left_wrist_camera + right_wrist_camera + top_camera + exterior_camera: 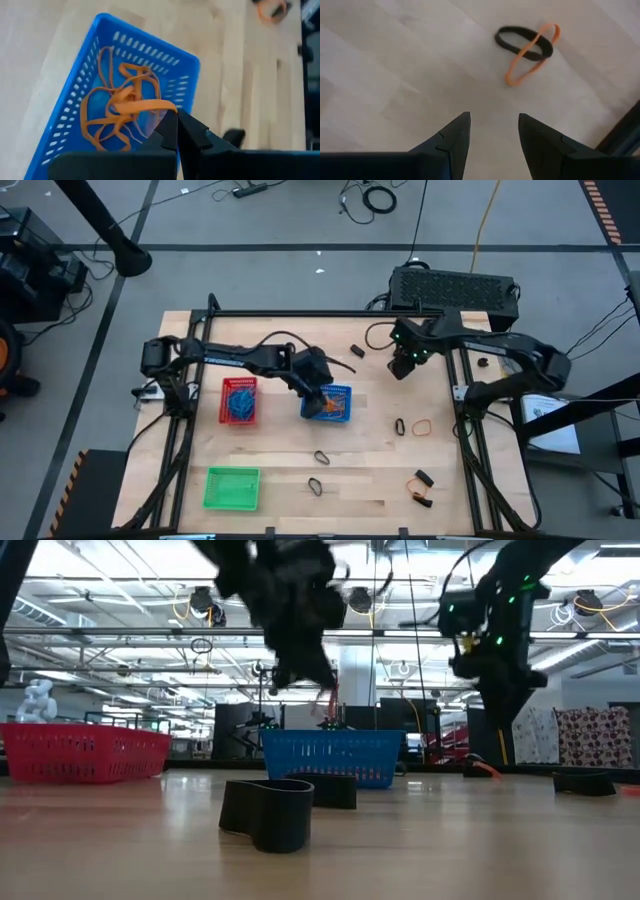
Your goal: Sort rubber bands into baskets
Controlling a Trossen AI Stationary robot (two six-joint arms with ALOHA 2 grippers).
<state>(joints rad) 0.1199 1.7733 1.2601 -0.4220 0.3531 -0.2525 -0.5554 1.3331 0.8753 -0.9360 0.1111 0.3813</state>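
My left gripper hangs over the blue basket, shut on an orange rubber band. Several more orange bands lie in that basket. The red basket to its left holds blue bands. The green basket stands near the table's front left. My right gripper is open above bare table at the far right. Ahead of its fingers a black band and an orange band lie crossed on the wood. My left gripper pinches one end of an orange rubber band between its two shut fingertips. The fingers slant down from the table's left. The band dangles below the fingers, lifted clear above the blue basket.
Loose bands lie on the wood: a black one at the far middle, a black and an orange one at the right, two black ones in the near middle, more at the near right.
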